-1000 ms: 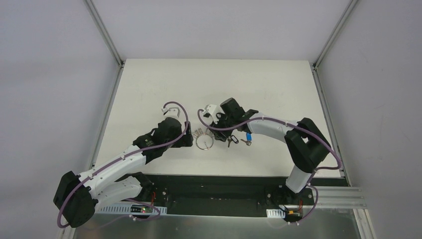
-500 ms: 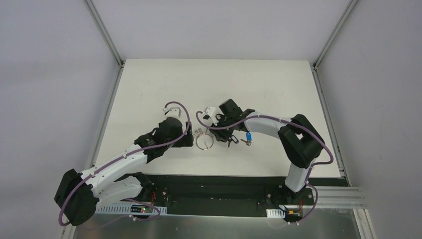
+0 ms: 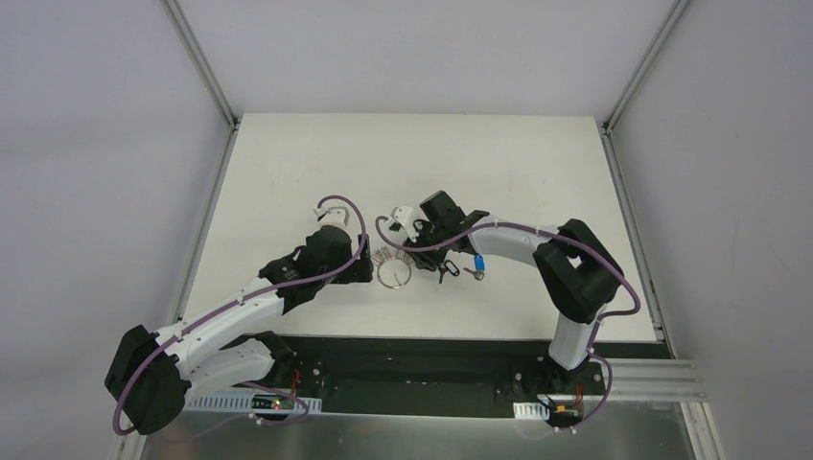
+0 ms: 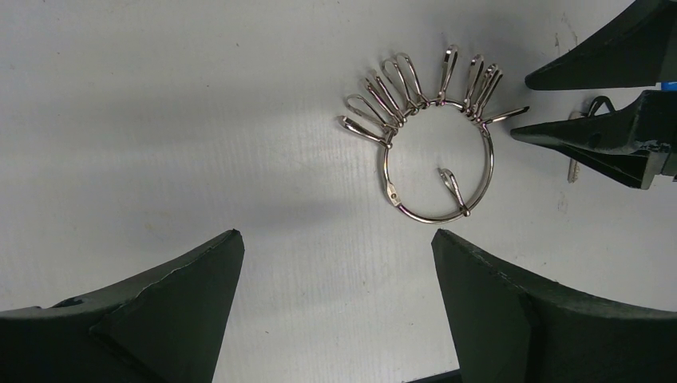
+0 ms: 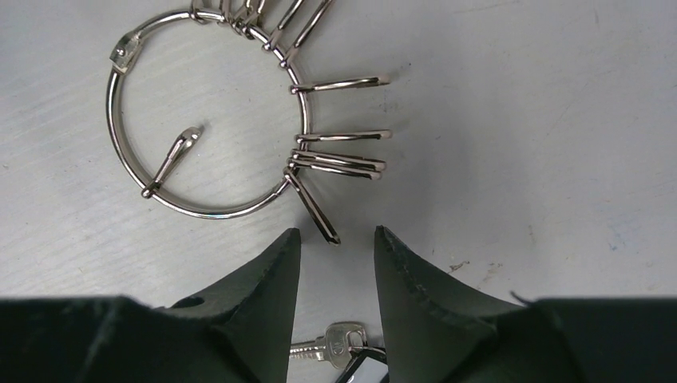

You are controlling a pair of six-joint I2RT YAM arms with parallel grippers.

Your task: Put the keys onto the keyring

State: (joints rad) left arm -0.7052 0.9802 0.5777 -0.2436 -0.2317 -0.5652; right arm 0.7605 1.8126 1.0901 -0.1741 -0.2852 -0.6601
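Barely begun — found the keyring [image 4: 393, 190] flat on the worktop [image 4: 160, 120], no keys [image 5: 331, 343] threaded; saw left pincer [image 4: 335, 235] gaping, right pincer [image 5: 335, 231] narrowly apart — clamping nothing.

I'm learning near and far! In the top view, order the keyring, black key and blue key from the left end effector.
1. The keyring, right beside the left end effector.
2. The black key, farther right, past the ring.
3. The blue key, farthest right.
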